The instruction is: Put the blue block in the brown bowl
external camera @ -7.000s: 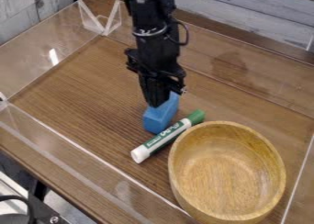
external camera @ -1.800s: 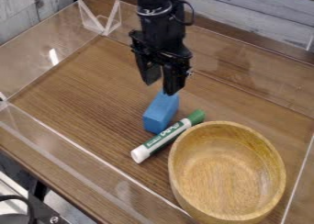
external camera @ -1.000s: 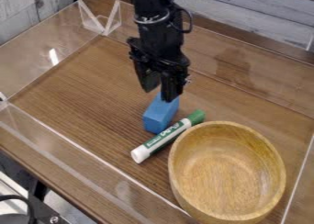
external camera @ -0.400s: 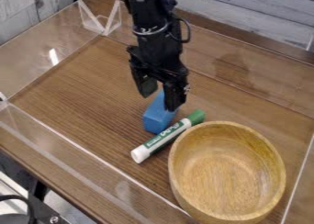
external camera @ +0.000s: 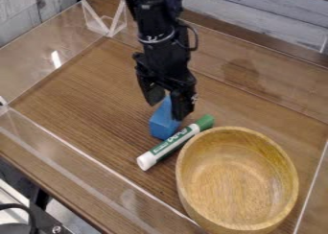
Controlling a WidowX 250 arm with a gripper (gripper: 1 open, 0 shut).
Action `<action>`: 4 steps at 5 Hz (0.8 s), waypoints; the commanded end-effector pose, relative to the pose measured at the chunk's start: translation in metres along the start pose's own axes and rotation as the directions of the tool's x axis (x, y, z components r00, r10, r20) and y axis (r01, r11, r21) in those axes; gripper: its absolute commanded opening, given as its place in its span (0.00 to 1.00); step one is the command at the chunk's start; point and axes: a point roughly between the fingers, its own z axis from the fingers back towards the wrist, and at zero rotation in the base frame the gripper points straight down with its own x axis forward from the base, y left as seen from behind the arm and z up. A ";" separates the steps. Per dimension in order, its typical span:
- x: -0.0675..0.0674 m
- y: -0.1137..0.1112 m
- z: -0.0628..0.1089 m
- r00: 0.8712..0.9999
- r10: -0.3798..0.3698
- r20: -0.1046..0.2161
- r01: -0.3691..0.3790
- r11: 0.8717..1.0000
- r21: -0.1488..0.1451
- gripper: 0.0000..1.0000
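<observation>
The blue block (external camera: 161, 123) stands on the wooden table, just left of the bowl. My gripper (external camera: 167, 102) points straight down over it, and its black fingers (external camera: 185, 104) stand open on either side of the block's top. The fingers hide the block's upper part, and I cannot tell whether they touch it. The brown bowl (external camera: 239, 211) sits at the lower right with nothing in it.
A white-and-green marker pen (external camera: 174, 147) lies diagonally between the block and the bowl, its middle close to the block's base. Clear plastic walls (external camera: 77, 185) run around the table. A clear stand (external camera: 107, 25) is at the back left.
The open gripper has come down from above the block until its fingers straddle the block's top. Block, pen and bowl have not moved.
</observation>
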 end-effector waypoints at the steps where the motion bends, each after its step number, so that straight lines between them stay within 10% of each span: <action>1: 0.004 0.002 0.003 0.999 -0.005 0.033 0.005 1.000 0.010 1.00; 4: 0.004 0.003 -0.012 0.999 -0.026 0.033 0.025 1.000 0.011 1.00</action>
